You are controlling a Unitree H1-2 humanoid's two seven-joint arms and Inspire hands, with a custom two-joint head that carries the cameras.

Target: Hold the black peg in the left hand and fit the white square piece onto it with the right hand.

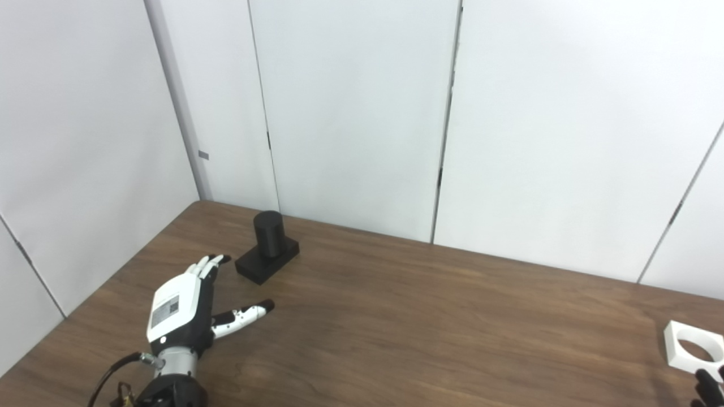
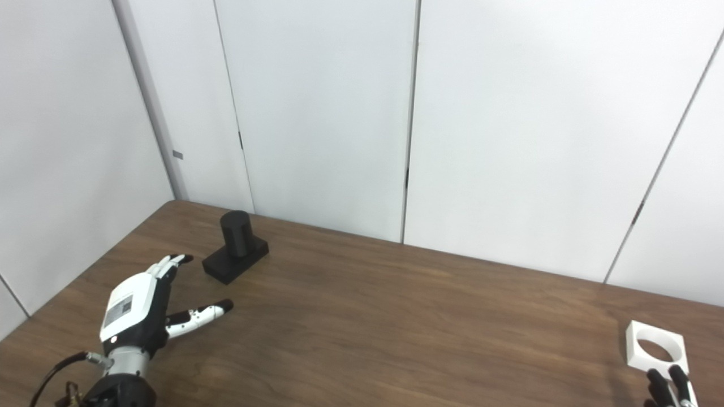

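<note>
Glossy white shell and black fingertips mark the left hand [image 1: 184, 308], seen low on the left with fingers spread wide and nothing held. Of the right hand [image 2: 667, 387] only dark fingertips are shown at the bottom right edge, so its grip cannot be told. Just beyond them the white square piece [image 2: 656, 353], pierced by a round hole, lies flat. Farther back, the matte black peg [image 1: 267, 246], a cylinder on an oblong base, stands upright beyond the left hand. Dark wood-grain table [image 1: 424, 316] is backed by pale wall panels [image 1: 350, 113].
</note>
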